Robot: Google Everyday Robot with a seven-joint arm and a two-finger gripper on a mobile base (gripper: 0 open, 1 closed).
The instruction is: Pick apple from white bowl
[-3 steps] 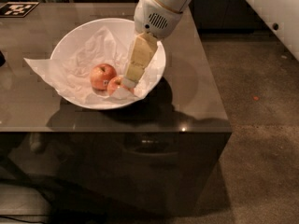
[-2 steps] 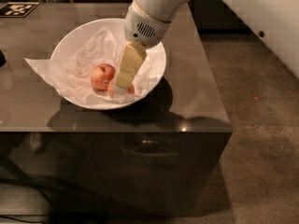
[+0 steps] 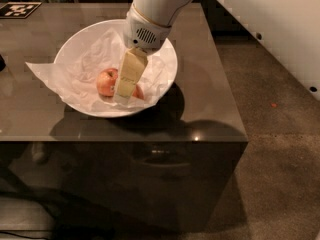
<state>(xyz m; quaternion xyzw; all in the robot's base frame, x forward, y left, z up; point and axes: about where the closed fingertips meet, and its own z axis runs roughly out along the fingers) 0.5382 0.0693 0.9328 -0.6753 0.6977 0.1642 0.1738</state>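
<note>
The white bowl (image 3: 70, 51) stands on the dark table, lined with crumpled white paper that spills over its left rim. Two red apples lie close together in its near half. The larger red apple (image 3: 105, 82) is on the left and in plain sight. The smaller red-orange apple (image 3: 138, 92) is on the right; only its right edge shows from behind the gripper. My gripper (image 3: 122, 95) reaches down from the white arm into the bowl, its tip low between the two apples and in front of the smaller one.
The glossy dark table (image 3: 200, 94) ends just right of the bowl and near its front rim. A black-and-white marker tag (image 3: 18, 9) lies at the far left corner. A dark object (image 3: 1, 63) sits at the left edge. The white robot body (image 3: 280, 29) fills the upper right.
The gripper has moved left and lower into the bowl. It now covers most of the smaller apple, which showed more fully a second ago. The apples have not moved.
</note>
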